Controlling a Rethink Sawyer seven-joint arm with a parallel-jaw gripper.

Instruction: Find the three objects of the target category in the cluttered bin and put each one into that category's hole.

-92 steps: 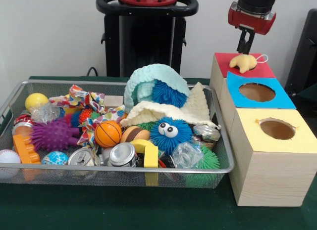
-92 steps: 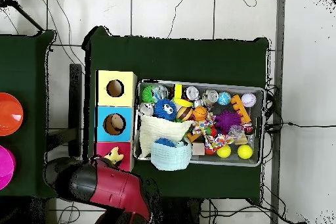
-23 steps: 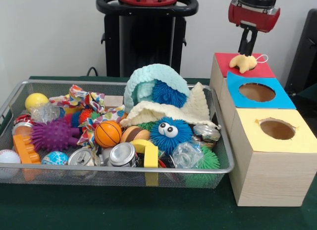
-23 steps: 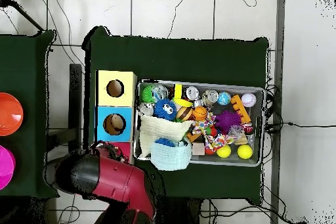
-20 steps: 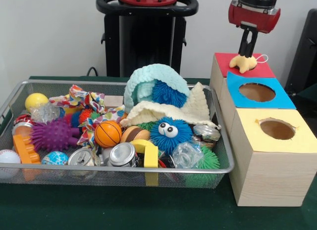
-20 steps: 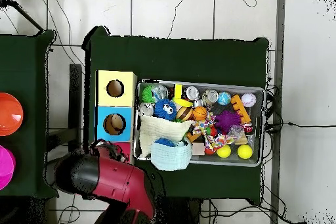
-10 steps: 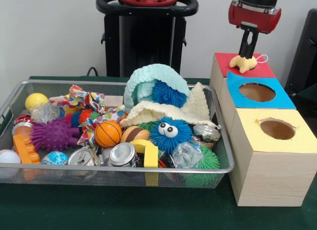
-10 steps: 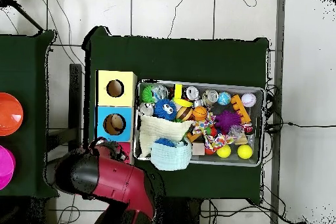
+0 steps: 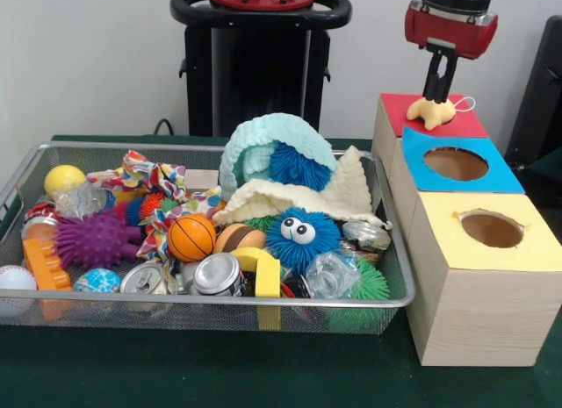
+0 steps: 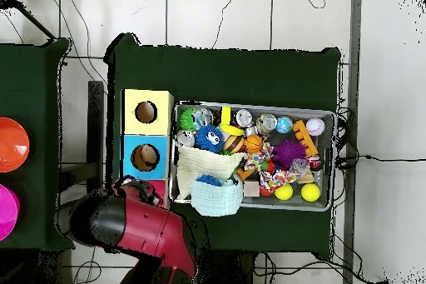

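Note:
The wire mesh bin [image 9: 219, 298] holds a mint green cloth [image 9: 255, 145] arched over a blue spiky ball, with a cream cloth [image 9: 342, 189] next to it at the bin's right end. Both also show in the overhead view, mint [image 10: 218, 199] and cream [image 10: 200, 168]. A pale yellow plush star toy sits on the hole of the red-topped box [image 9: 465, 123]. My gripper [image 9: 437, 96] stands straight above it, its closed tips at the toy's top. In the overhead view my arm [image 10: 133, 226] hides the gripper and most of the red top [image 10: 158, 187].
The blue-topped hole [image 9: 455, 163] and the yellow-topped hole [image 9: 492, 230] stand in a row in front of the red one. The bin is packed with spiky balls, cans, a small basketball [image 9: 190, 238] and other toys. Orange [image 10: 10, 143] and pink plates lie on a side table.
Since 4.6 s ago my gripper has moved across to above the yellow toy. Over the last second almost nothing has moved.

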